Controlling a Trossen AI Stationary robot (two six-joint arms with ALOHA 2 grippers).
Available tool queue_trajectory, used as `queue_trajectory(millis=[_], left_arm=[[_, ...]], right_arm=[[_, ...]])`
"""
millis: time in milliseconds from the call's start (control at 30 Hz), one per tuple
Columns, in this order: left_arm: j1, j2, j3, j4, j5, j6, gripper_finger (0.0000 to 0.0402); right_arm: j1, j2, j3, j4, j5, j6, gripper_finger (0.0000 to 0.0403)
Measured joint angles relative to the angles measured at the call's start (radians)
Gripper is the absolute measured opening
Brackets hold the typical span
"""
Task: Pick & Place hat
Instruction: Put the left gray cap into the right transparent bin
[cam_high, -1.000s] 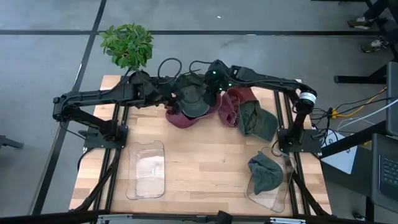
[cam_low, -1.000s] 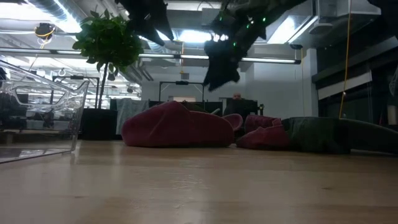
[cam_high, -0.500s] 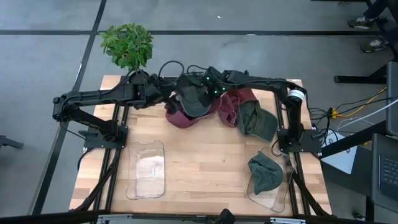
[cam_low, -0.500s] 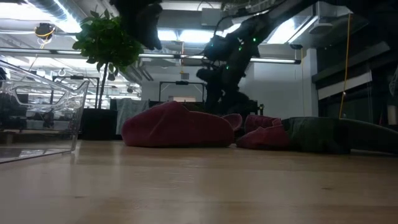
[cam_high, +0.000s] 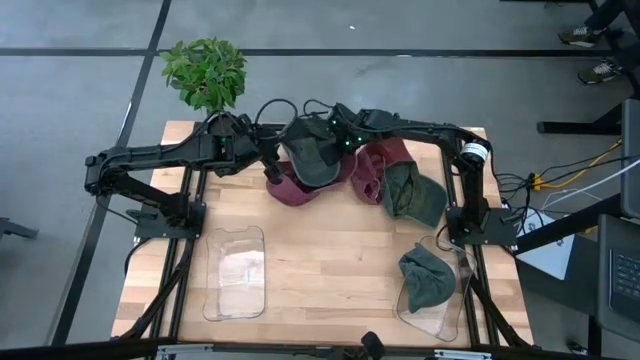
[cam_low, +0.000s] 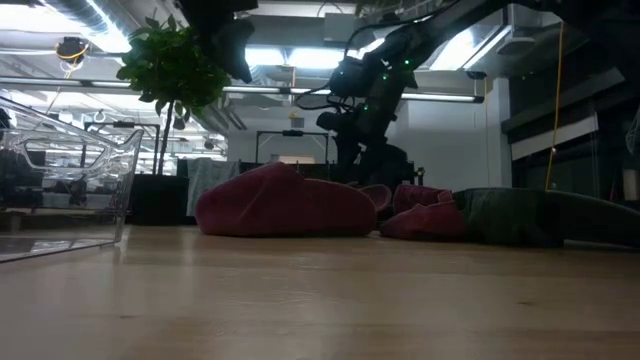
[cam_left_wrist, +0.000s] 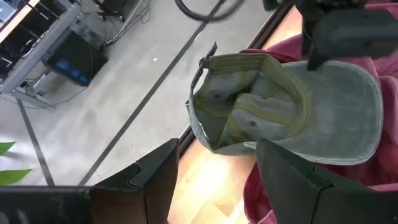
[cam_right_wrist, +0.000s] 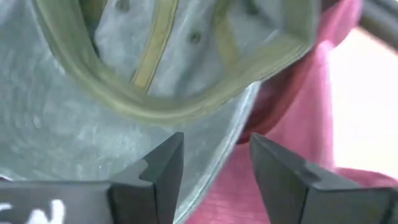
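high: green cap (cam_high: 312, 160) on red hats (cam_high: 300, 188) by table (cam_high: 330, 270) far edge | right wrist: right gripper (cam_right_wrist: 211, 163) fingers apart over cap brim, not gripping | left wrist: left gripper (cam_left_wrist: 214, 163) fingers wide, empty; cap's inside up | writing: unreadable

Both dark arms reach in from their own sides and meet over the far middle of the desk. The left gripper (cam_left_wrist: 214, 174) hangs raised, its jaws standing apart with nothing between them. The right gripper (cam_right_wrist: 214, 163) sits lower and close beside it, wrist bent downward, its jaws parted by a narrow gap.
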Motion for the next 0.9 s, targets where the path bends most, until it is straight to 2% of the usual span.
queue_trajectory(millis=[167,300,467,733,833,900], left_arm=[[0.000,0.000,0.000,0.000,0.004,0.000,0.0210],[0.000,0.000,0.000,0.000,0.004,0.000,0.0210],[0.003,0.000,0.000,0.000,0.006,0.000,0.0210],[0.019,0.000,0.000,0.000,0.014,-0.011,0.0210],[0.019,0.000,0.000,0.000,0.014,-0.012,0.0210],[0.016,0.000,0.000,0.000,0.014,-0.024,0.0210]], right_arm=[[-0.016,-0.001,0.032,-0.042,-0.005,-0.001,0.0173],[-0.025,-0.001,0.011,-0.036,-0.089,0.009,0.0173],[-0.026,-0.001,-0.029,-0.029,-0.105,0.032,0.0173],[-0.026,-0.001,-0.077,0.070,-0.186,0.072,0.0172],[-0.026,-0.001,-0.089,0.099,-0.214,0.076,0.0161],[-0.026,-0.001,-0.090,0.119,-0.223,0.065,0.0139]])
